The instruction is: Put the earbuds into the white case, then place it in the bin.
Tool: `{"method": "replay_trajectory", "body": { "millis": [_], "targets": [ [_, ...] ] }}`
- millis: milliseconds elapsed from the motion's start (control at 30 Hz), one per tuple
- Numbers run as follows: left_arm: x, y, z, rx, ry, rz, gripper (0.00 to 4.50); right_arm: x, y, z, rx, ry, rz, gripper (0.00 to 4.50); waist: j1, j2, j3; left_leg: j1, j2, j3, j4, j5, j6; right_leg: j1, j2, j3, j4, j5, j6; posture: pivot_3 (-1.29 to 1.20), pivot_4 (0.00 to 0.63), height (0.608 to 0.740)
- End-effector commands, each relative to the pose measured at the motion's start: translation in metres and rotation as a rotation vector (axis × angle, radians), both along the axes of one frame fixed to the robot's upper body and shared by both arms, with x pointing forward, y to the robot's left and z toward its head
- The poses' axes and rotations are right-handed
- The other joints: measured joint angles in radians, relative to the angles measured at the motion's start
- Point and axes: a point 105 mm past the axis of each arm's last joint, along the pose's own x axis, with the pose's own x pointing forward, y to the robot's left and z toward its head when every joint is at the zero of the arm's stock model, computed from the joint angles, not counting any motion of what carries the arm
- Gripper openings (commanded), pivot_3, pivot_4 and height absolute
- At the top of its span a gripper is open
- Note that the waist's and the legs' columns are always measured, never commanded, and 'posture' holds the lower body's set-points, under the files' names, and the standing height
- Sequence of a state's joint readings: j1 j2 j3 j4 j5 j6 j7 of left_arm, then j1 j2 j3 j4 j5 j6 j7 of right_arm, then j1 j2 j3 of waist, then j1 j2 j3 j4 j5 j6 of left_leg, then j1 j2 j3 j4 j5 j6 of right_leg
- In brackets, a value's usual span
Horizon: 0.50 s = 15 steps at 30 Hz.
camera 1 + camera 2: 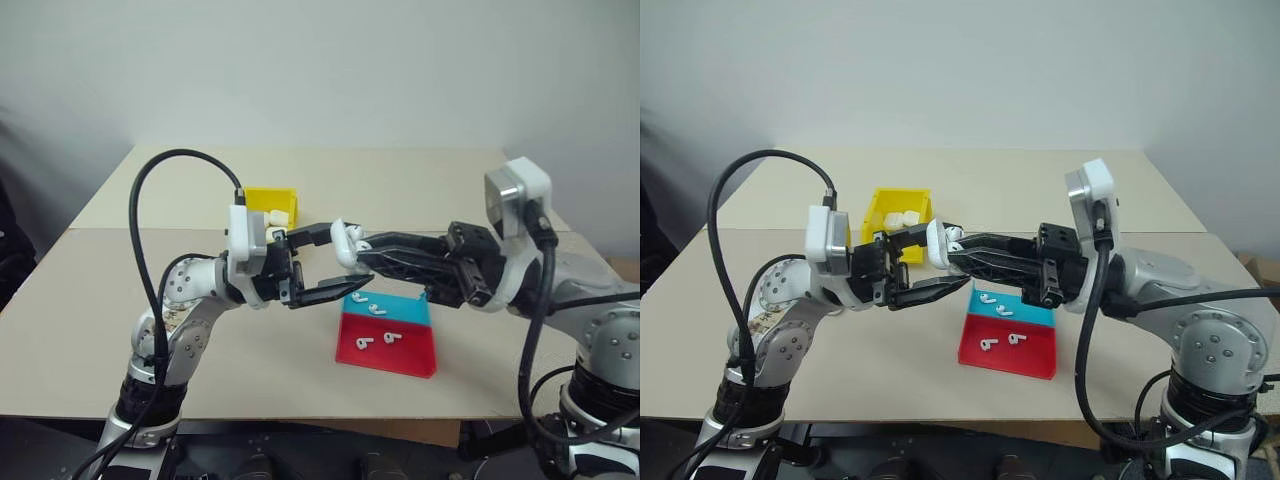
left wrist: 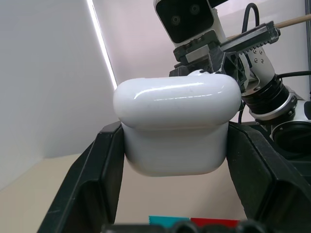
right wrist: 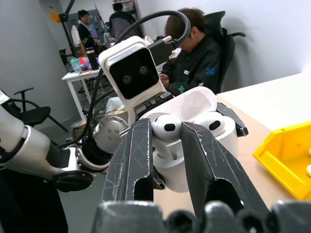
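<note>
The left gripper (image 2: 170,194) is clamped on the white case (image 2: 172,126), its two black fingers pressed against the case's sides and holding it in the air above the near part of the table (image 1: 100,300). In the right wrist view the case's lid stands open. The right gripper (image 3: 167,141) meets it from the opposite side, its fingers narrowed on one earbud (image 3: 166,128), pinched at the case's open mouth; a second rounded white shape sits just beside it in the case and looks like another earbud already seated, though the angle leaves that uncertain. Just below the two grippers lies a flat tray (image 1: 410,355), half blue and half red, with four loose earbuds (image 1: 380,310) on it, two on the blue part and two on the red. Farther back and toward the robot's left stands the yellow bin (image 1: 880,205), with a few white cases lying inside it. Beyond the table, in the right wrist view, a person in dark clothing (image 3: 194,58) sits in a chair, and other people stand near a desk farther off.
</note>
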<state>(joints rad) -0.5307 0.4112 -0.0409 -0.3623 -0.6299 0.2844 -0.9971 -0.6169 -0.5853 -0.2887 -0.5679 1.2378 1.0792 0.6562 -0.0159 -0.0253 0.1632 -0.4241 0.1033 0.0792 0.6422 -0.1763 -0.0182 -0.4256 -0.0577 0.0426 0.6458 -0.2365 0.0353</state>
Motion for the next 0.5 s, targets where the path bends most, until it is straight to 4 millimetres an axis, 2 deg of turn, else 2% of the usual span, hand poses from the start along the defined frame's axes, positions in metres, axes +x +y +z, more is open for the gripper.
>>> {"method": "replay_trajectory", "body": {
  "millis": [33,500],
  "targets": [
    [-0.0042,-0.0004,0.0086,-0.029,-0.045,-0.01,2.81,-0.006,0.003,0.0021,-0.009,-0.032,0.017,0.92,0.001,0.0,0.0,0.0,0.0,0.0,0.0,0.0,0.0,0.0,0.0,0.0,0.0,0.0,0.0,0.0,0.15,0.74],
    [-0.0036,-0.0011,0.0095,-0.043,-0.045,-0.012,2.81,-0.0045,0.0008,-0.0008,-0.043,-0.071,-0.018,0.92,0.001,0.0,0.0,0.0,0.0,0.0,0.0,0.0,0.0,0.0,0.0,0.0,-0.001,0.0,0.001,0.0,0.15,0.74]
  ]
}}
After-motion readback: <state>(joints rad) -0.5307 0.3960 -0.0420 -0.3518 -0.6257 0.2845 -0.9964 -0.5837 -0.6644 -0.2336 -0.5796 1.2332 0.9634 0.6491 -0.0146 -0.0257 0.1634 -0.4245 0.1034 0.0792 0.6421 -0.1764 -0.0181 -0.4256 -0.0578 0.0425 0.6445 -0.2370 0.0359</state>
